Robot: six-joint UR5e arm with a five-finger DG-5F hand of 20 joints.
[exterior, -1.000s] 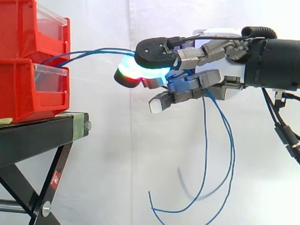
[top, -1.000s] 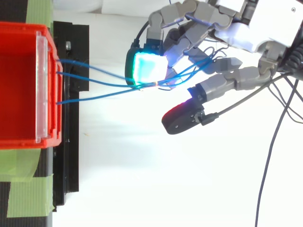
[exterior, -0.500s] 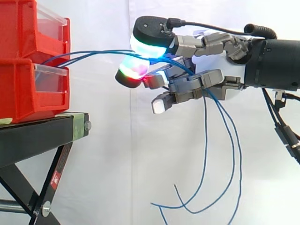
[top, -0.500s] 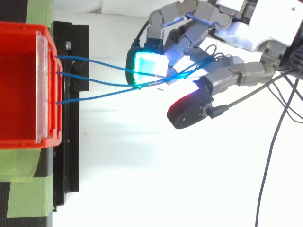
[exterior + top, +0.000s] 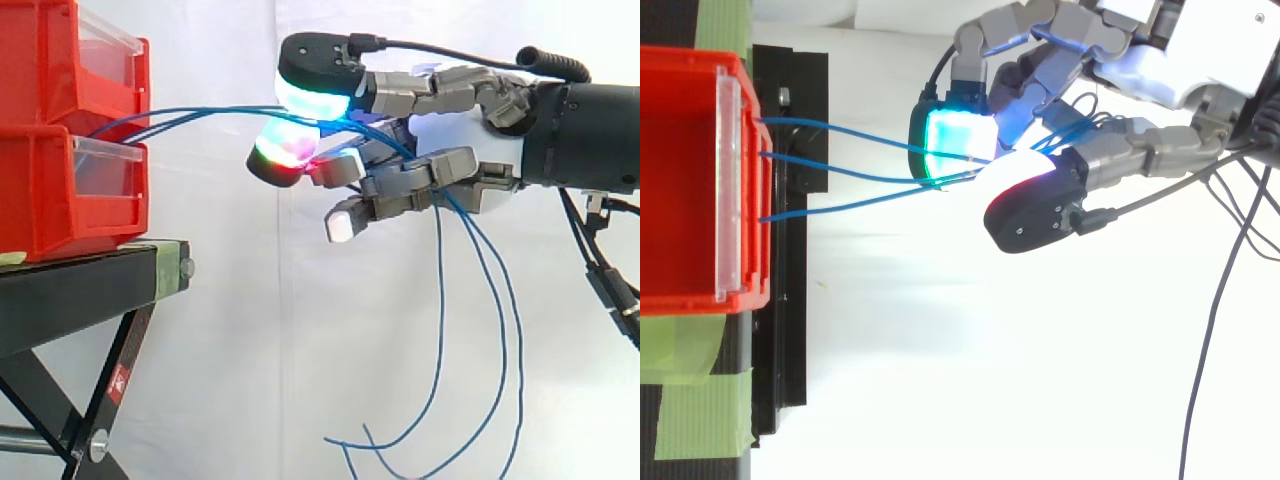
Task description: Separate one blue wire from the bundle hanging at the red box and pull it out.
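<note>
A red plastic box [image 5: 40,190] with a clear front panel sits under a second one on a black metal stand [image 5: 80,295] before a white curtain [image 5: 250,330]. Three thin blue wires [image 5: 200,110] leave the red box's front, spaced apart there, and run nearly level to its right, drawing together as they go. Well right of the box, the robot's grey hand [image 5: 470,170] has its fingers [image 5: 400,190] bent round them: the wires pass between a cyan-green glowing pad above and a green-red one below. Past the hand, the loose ends hang down in long curves, curling at the bottom.
</note>
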